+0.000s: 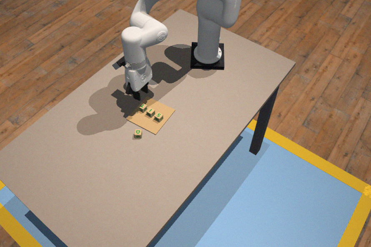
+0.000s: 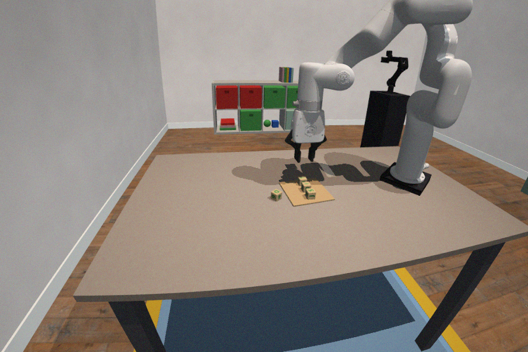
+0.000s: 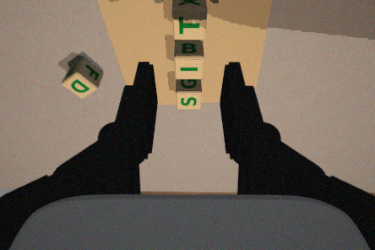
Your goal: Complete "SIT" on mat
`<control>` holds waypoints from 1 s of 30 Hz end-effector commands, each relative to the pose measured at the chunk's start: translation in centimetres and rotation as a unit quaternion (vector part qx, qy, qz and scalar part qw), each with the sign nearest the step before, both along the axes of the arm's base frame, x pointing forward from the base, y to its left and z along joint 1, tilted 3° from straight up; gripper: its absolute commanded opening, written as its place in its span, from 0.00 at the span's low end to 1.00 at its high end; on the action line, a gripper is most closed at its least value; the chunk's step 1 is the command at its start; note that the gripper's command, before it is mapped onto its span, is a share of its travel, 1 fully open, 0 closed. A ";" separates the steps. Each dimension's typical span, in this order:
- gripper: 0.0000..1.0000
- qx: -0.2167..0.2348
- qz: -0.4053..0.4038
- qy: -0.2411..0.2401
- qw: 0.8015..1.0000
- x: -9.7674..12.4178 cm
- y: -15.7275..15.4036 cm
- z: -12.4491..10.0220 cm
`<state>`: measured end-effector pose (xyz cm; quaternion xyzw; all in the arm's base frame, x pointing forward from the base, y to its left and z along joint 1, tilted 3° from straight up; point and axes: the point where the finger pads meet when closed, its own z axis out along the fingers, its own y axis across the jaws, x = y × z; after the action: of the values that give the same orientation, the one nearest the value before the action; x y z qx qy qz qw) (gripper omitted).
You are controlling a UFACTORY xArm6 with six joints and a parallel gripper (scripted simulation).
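Observation:
Three wooden letter blocks lie in a row on the tan mat (image 1: 149, 126) (image 2: 324, 197) (image 3: 135, 27). They are the T block (image 1: 143, 107) (image 2: 302, 180) (image 3: 188, 29), the I block (image 1: 150, 112) (image 2: 306, 186) (image 3: 188, 69) and the S block (image 1: 158, 116) (image 2: 311, 193) (image 3: 188, 101). The D block (image 1: 137, 133) (image 2: 276, 195) (image 3: 80, 82) lies off the mat on the table, turned askew. My gripper (image 1: 136, 93) (image 2: 304, 157) (image 3: 188, 82) is open and empty. It hangs above the T end of the row and touches no block.
The arm's base (image 1: 207, 58) (image 2: 404, 177) stands on the table behind the mat. A shelf with coloured bins (image 2: 251, 107) and a black pedestal (image 2: 384, 124) stand beyond the table. The arm's shadow covers the mat's far left corner.

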<state>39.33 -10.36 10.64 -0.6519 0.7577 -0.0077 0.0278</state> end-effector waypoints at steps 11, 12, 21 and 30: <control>1.00 0.000 0.000 -0.001 1.000 0.1 0.0 0.4; 1.00 0.000 0.000 -0.001 1.000 0.1 0.0 0.4; 1.00 0.000 0.000 -0.001 1.000 0.1 0.0 0.4; 1.00 0.000 0.000 -0.001 1.000 0.0 0.0 0.8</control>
<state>39.23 -10.35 10.99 -0.6519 0.7578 -0.0065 0.0270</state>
